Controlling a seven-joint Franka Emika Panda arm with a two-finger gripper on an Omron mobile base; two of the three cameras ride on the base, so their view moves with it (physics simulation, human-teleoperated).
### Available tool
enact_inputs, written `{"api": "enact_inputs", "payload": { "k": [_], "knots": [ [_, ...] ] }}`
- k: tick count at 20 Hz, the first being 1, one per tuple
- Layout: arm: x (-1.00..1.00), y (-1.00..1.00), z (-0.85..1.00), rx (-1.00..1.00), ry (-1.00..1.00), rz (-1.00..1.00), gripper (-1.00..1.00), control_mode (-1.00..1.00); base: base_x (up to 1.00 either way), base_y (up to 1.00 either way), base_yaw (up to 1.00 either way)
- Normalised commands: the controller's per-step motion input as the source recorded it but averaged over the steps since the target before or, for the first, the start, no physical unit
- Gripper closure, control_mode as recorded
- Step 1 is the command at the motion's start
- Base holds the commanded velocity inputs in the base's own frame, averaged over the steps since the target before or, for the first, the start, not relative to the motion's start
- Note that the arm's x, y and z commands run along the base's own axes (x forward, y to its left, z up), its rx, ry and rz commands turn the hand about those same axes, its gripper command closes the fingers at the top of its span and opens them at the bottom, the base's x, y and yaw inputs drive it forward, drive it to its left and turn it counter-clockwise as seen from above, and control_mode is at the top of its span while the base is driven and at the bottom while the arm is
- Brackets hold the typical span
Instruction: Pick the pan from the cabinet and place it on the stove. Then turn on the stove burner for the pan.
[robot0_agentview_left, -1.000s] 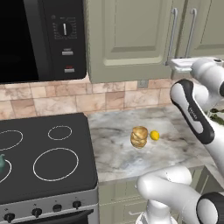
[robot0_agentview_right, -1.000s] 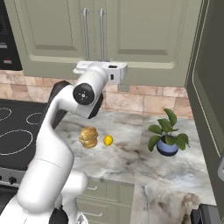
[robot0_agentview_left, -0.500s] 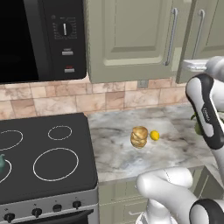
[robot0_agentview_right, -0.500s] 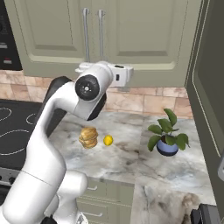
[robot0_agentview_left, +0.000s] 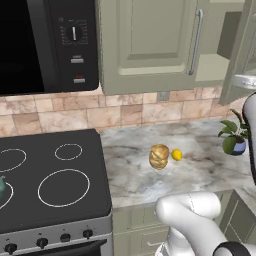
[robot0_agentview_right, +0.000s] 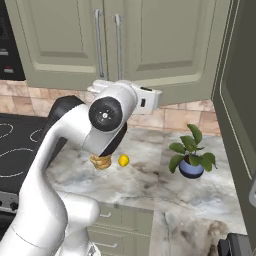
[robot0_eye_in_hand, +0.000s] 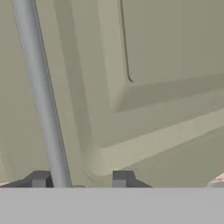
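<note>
**Pincer straddles the door handle; pan hidden inside the cabinet**

We have the pincer close up against the panelled door of the upper cabinet. Its two tips stand apart at a moderate width and hold nothing. The silver bar handle passes between them, just beside one tip and apart from the other, so nothing is clamped.

The bar's long axis runs up and down the door, and the tips sit across it, low on the bar. That crossing is what the coming move turns on. A pull away from the cabinet face would swing the door, and a slide along the bar would do nothing.

From the left base view, the door at the right edge looks swung partly out, with a dark gap beside it. From the right base view we cannot tell how far it stands ajar.

We judge that the pan lies inside the cabinet, hidden by the doors, so ahead of the pincer and beyond the panel. The stove sits low and well off to the left across the tabletop, with the large ring burner at its near side.
</note>
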Motion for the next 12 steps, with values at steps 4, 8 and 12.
{"api": "enact_inputs", "payload": {
  "k": [4, 8, 12],
  "knots": [
    [-0.75, -0.51, -0.41, 0.13, -0.09, -0.05, 1.0, -1.0, 0.0, 0.0, 0.0],
    [-0.5, -0.16, -0.2, 0.06, 0.0, -0.04, -1.0, -1.0, 0.0, 0.0, 0.0],
    [-0.38, 0.1, 0.0, 0.0, 0.0, -0.06, -1.0, -1.0, 0.0, 0.0, 0.0]
  ]
}}
